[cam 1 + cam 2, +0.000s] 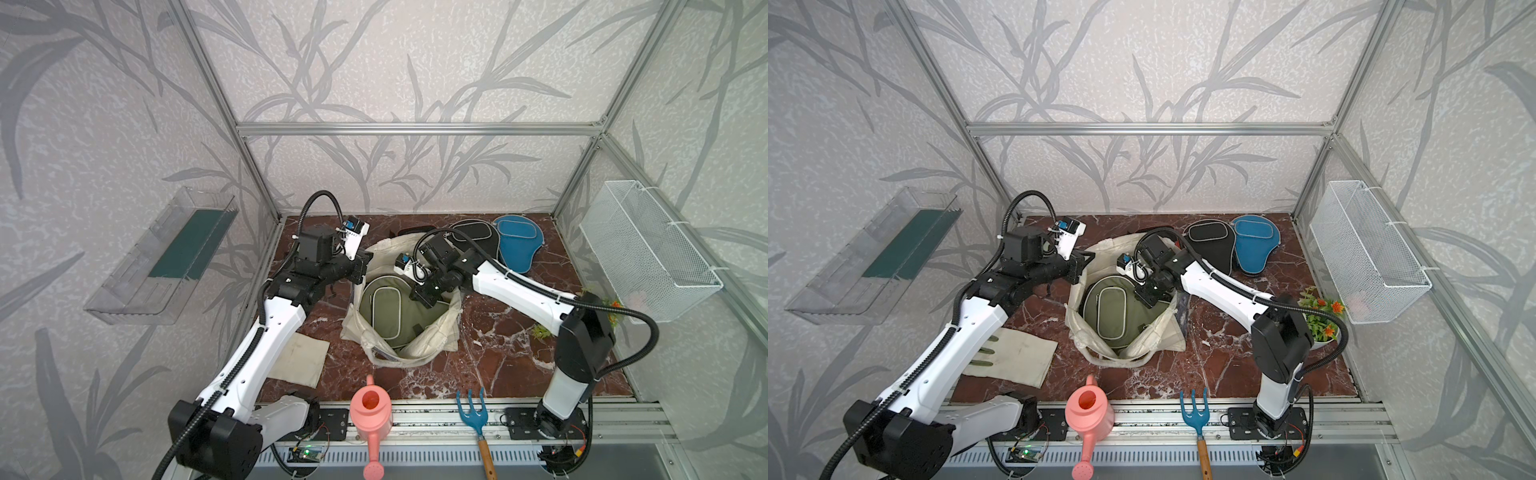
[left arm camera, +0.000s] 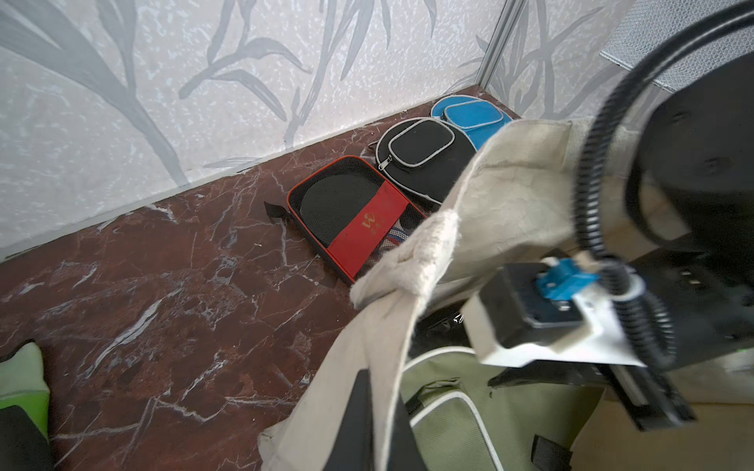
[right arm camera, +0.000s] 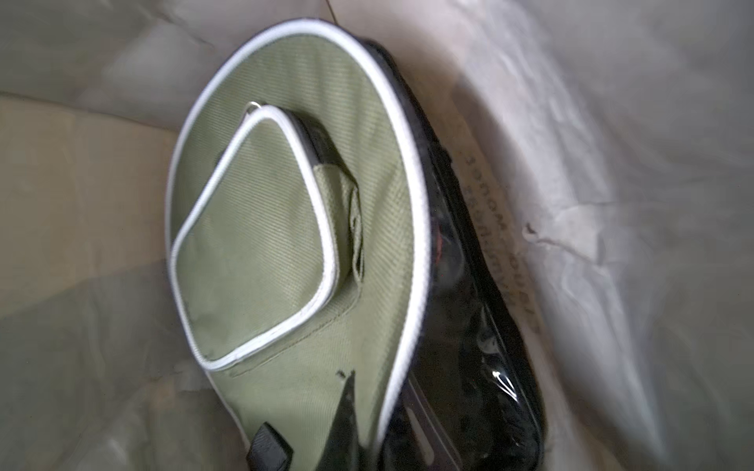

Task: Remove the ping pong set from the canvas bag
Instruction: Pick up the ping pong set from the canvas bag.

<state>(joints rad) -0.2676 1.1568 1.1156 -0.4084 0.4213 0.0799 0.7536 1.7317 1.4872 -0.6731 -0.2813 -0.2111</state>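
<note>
Olive case [image 3: 285, 244]: flat inside the canvas bag [image 1: 451, 320], topmost there, pocket side up, one piped rim toward the bag's right wall.
Clear-fronted case [image 3: 469, 346]: also inside the bag, under the olive case, showing only along that rim.
Right gripper [image 3: 387, 403]: down in the bag's mouth, jaws closed, apparently pinching the olive case's piped rim; a thin hold near one edge.
Left gripper [image 1: 360, 272]: closed on the bag's left rim, cloth bunched in the jaws, mouth held wide.
Step in hand: lifting the olive case out of the bag.
Doing it well: raise straight up through the mouth before any sideways travel. Keep the left hold taut so that the bag stays down and its rim does not fold inward. Expect the case to swing and hang from the pinched edge. Check that the clear-fronted case is not dragged along.
Already out: black case [image 1: 473, 239], blue case [image 1: 517, 245] and red-edged mesh case [image 2: 351, 212], on the table [image 1: 498, 353] just beyond the bag's far side.
Set-down: probably beside those three, clear of the bag.
</note>
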